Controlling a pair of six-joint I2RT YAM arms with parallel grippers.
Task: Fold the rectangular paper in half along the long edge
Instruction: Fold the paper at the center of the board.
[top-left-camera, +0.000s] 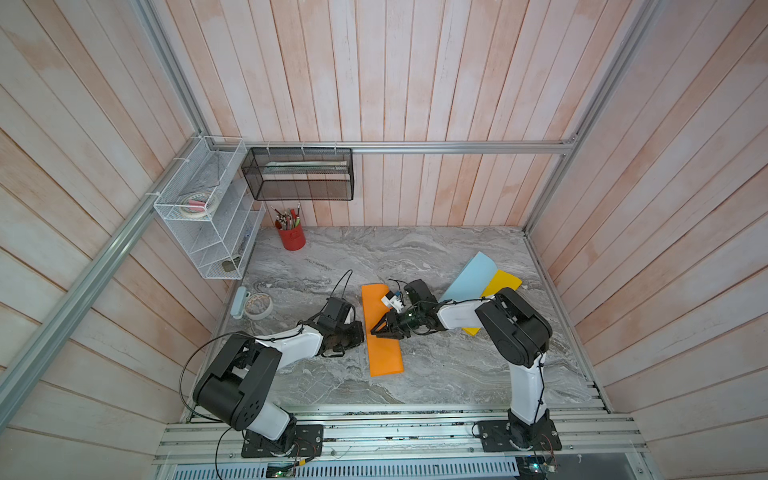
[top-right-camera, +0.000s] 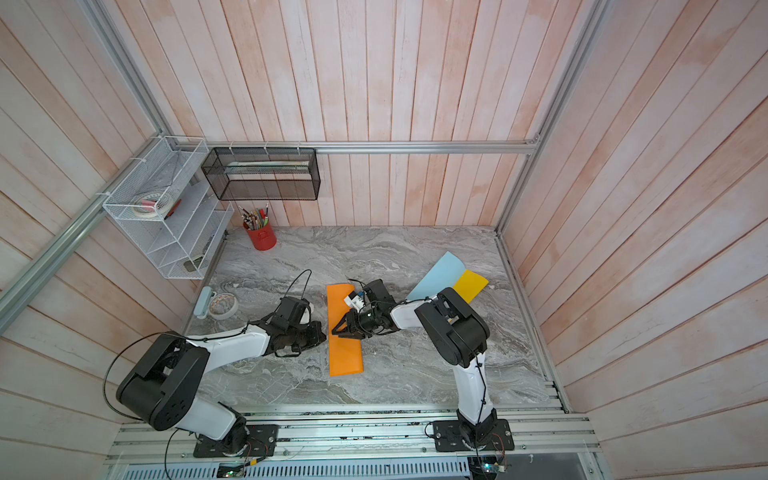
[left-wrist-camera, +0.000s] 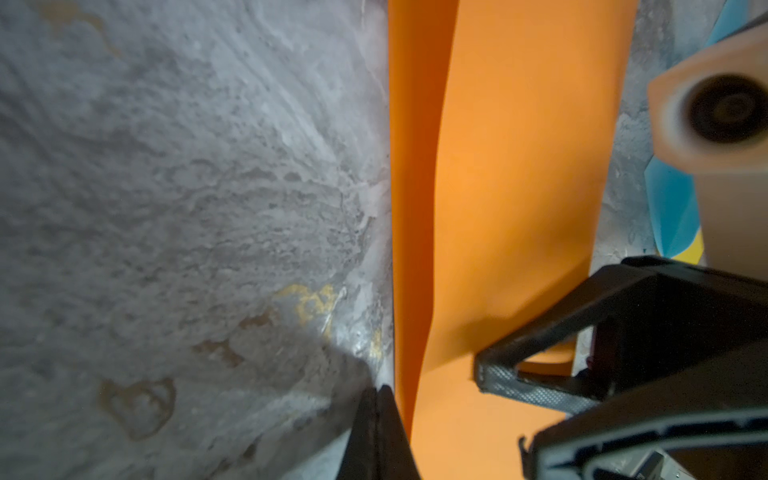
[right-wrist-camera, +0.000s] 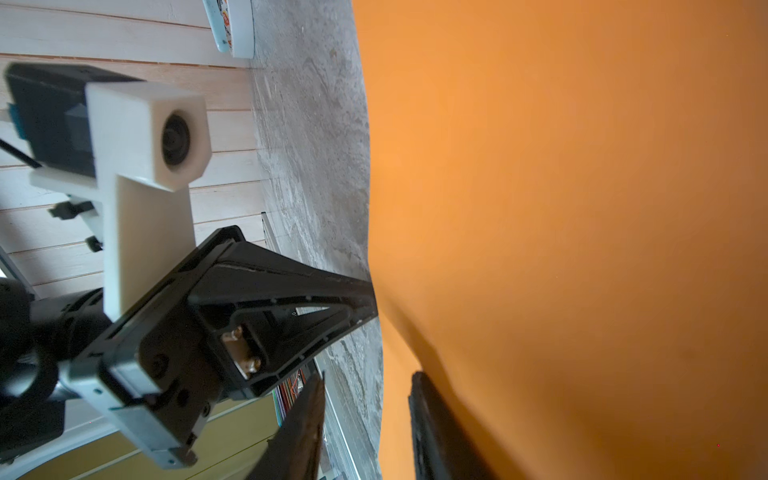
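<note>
The light, limp orange paper (top-left-camera: 384, 353) lies doubled over mid-table (top-left-camera: 436, 374), likely needing a gentle pinch at its long edge, where the left gripper (left-wrist-camera: 380, 392) sits closed and the right gripper (top-left-camera: 374, 330) holds its 2 jaws apart.

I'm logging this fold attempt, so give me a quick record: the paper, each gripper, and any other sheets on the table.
orange paper: doubled over lengthwise on the marble table, top layer bowed
left gripper: shut, tip at the paper's long edge
right gripper: open, over the paper, facing the left one
other sheets: blue paper and yellow paper, overlapping, partly hidden by the right arm
</note>
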